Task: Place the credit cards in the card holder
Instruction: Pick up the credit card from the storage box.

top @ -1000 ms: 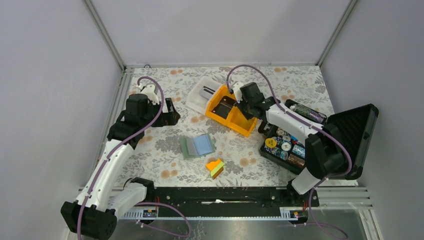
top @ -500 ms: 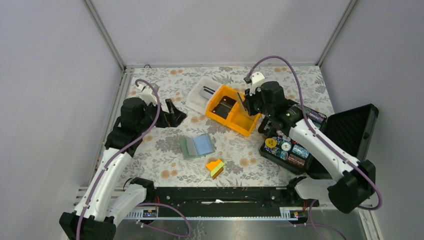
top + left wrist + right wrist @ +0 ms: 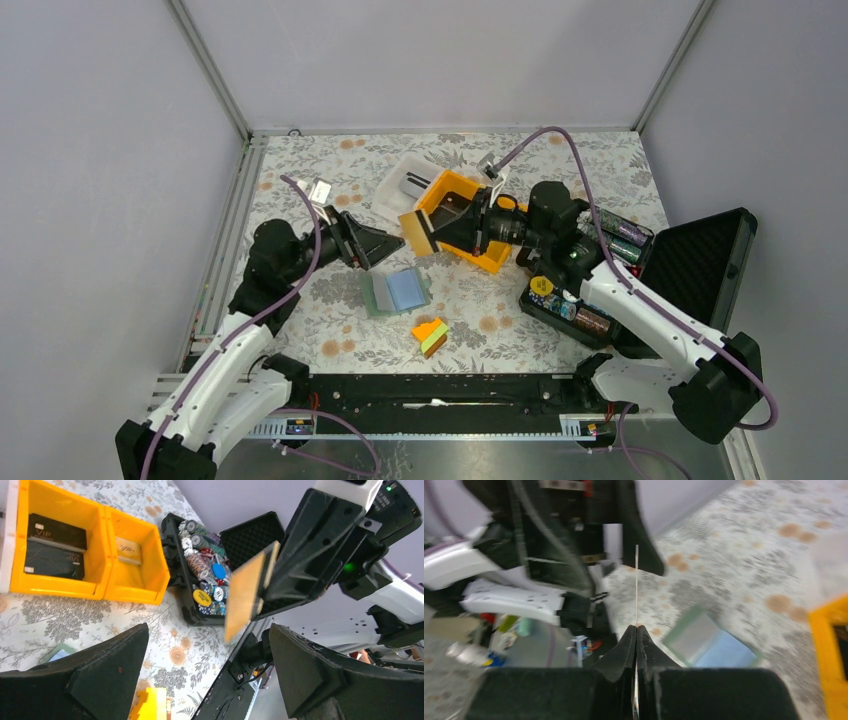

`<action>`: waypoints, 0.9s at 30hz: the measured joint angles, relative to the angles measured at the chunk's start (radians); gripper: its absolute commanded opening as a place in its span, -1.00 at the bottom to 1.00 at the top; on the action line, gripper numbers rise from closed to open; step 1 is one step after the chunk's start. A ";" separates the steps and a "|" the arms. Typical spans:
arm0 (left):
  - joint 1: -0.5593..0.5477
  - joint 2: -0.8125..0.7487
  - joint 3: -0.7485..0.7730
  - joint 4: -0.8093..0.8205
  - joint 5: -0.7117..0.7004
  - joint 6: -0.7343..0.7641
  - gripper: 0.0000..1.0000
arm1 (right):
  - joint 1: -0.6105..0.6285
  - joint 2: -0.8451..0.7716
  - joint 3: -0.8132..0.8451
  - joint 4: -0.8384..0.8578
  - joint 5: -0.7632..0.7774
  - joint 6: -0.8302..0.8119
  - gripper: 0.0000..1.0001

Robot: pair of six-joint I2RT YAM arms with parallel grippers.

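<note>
My right gripper [image 3: 440, 232] is shut on a tan credit card [image 3: 418, 232], held upright above the table just left of the yellow bin [image 3: 492, 258]. In the right wrist view the card [image 3: 637, 580] shows edge-on, rising from the shut gripper [image 3: 636, 630]. My left gripper [image 3: 385, 243] stands open, facing the card from the left without touching it. From the left wrist the tan card [image 3: 245, 597] hangs ahead of my wide-open gripper [image 3: 210, 645]. Black credit cards [image 3: 55, 545] lie in the bin. The card holder [image 3: 395, 292] lies open on the table below both grippers.
A white tray [image 3: 392, 195] with a card sits behind the yellow bin. The black case [image 3: 705, 265] with poker chips [image 3: 565, 290] stands open at the right. An orange-yellow-green wedge block [image 3: 431, 336] lies near the front rail.
My right arm has lifted the tan card out of the yellow bin and swung it left. My left arm has moved right to the middle, gripper open toward the card.
</note>
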 measured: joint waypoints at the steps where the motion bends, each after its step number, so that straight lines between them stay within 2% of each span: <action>1: -0.001 -0.005 -0.005 0.013 0.001 -0.009 0.90 | 0.014 0.000 -0.005 0.040 -0.034 0.026 -1.00; 3: -0.002 -0.018 -0.012 0.044 0.005 -0.029 0.82 | 0.034 0.000 -0.019 0.128 -0.097 0.079 -1.00; 4: -0.002 -0.025 -0.015 0.066 0.011 -0.039 0.69 | 0.039 0.000 -0.025 0.166 -0.123 0.101 -1.00; 8: -0.006 -0.037 -0.023 0.145 0.049 -0.081 0.07 | 0.047 0.008 -0.031 0.247 -0.182 0.153 -1.00; 14: -0.016 -0.053 -0.054 0.255 0.118 -0.126 -0.86 | 0.048 0.014 -0.031 0.269 -0.213 0.175 -1.00; 15: -0.018 -0.053 -0.057 0.274 0.127 -0.132 -1.00 | 0.048 0.015 -0.031 0.268 -0.216 0.177 -0.85; 21: -0.022 -0.053 -0.069 0.343 0.165 -0.163 -1.00 | 0.048 0.026 -0.031 0.268 -0.228 0.188 -0.28; 23: -0.023 -0.053 -0.074 0.348 0.164 -0.166 -1.00 | 0.048 0.030 -0.031 0.268 -0.243 0.193 -0.27; 27: -0.023 -0.049 -0.081 0.349 0.165 -0.170 -1.00 | 0.050 0.034 -0.031 0.269 -0.248 0.195 -0.50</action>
